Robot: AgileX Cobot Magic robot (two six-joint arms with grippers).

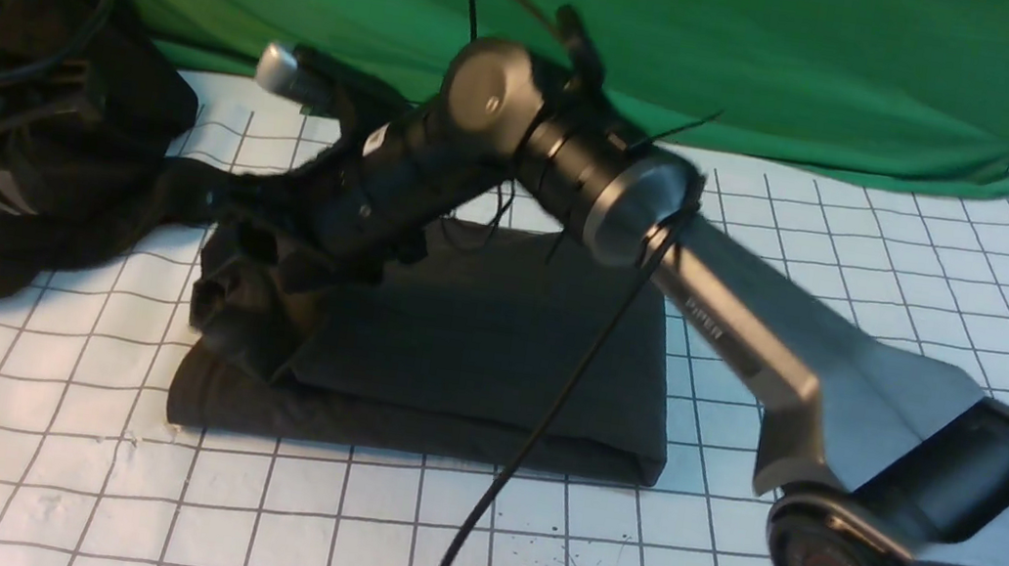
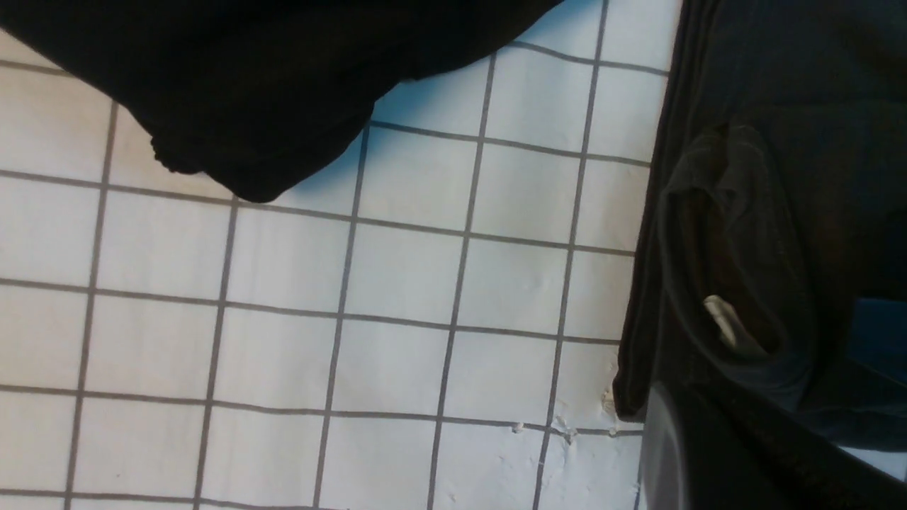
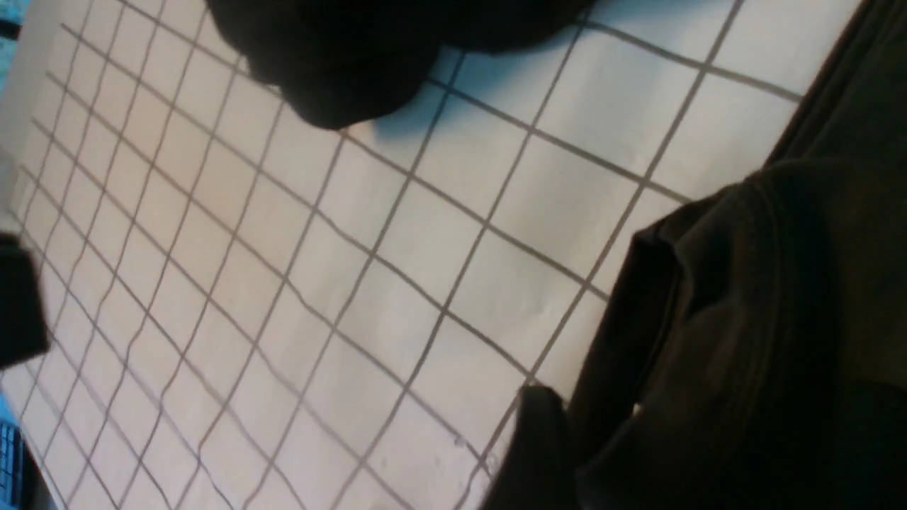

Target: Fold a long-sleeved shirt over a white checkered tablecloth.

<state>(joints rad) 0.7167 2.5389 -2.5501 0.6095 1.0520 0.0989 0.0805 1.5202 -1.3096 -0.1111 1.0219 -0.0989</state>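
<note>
The right hand point(image 3: 283, 368) stands spread, one finger point(image 3: 542, 439) just beside the rumpled left edge of the long-sleeved shirt point(image 1: 477, 338). The shirt lies folded mid-counter on the white checkered tablecloth point(image 1: 331, 535), with open squares in front. A black cloth heap point(image 1: 19, 156) sits near its left.

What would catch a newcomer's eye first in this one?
The right arm reaches across from the near right to the folded long-sleeved shirt, a dark rectangle in the middle of the white checkered tablecloth. A black heap of cloth sits at the far left, with the green cloth behind.
</note>
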